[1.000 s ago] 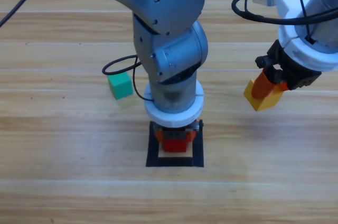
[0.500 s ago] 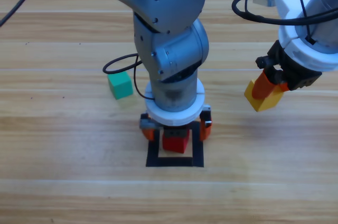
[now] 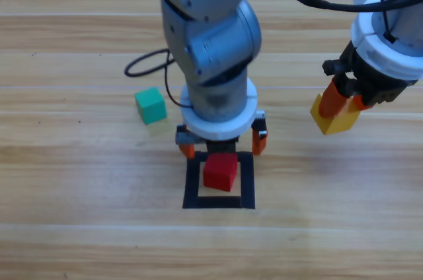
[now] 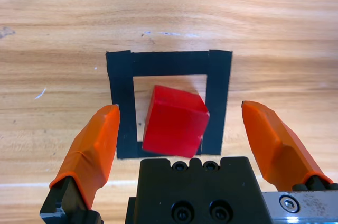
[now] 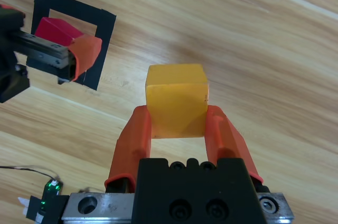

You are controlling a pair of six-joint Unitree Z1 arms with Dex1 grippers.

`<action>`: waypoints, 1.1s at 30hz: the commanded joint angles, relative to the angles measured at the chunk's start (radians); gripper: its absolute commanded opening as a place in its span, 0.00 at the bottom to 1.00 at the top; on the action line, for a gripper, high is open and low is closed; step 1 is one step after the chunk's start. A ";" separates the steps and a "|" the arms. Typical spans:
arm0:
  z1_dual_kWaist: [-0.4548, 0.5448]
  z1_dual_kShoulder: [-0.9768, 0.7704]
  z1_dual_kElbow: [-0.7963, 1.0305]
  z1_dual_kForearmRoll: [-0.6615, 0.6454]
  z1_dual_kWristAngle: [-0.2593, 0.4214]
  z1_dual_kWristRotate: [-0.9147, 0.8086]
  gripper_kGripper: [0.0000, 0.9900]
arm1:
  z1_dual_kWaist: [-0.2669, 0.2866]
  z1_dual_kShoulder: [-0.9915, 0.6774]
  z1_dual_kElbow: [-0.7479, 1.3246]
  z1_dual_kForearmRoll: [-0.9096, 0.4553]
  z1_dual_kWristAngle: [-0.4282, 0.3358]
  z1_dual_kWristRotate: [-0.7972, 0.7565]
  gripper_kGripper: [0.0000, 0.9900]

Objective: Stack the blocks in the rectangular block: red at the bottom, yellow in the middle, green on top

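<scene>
Sitting inside the black tape outline (image 3: 219,197) on the worktop (image 3: 79,227), the red cube (image 3: 220,172) lies free below the left pincer (image 3: 223,142), whose jaws are spread wide. Off right, the right pincer (image 3: 344,97) grips the yellow cube (image 3: 336,119) aloft, while the green cube (image 3: 151,105) rests left of the outline.

No readable text, labels, brands, numbers or signs anywhere in these views.
</scene>
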 commanded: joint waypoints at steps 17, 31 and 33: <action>0.439 -0.400 0.014 0.282 -0.036 0.571 0.97 | 0.197 0.238 -0.342 0.278 -0.026 0.418 0.00; 0.541 -0.445 0.028 0.262 -0.098 0.884 1.00 | 0.215 0.448 -0.618 0.361 0.049 0.621 0.00; 0.541 -0.431 0.026 0.263 -0.120 0.884 1.00 | 0.219 0.466 -0.635 0.363 0.056 0.650 0.00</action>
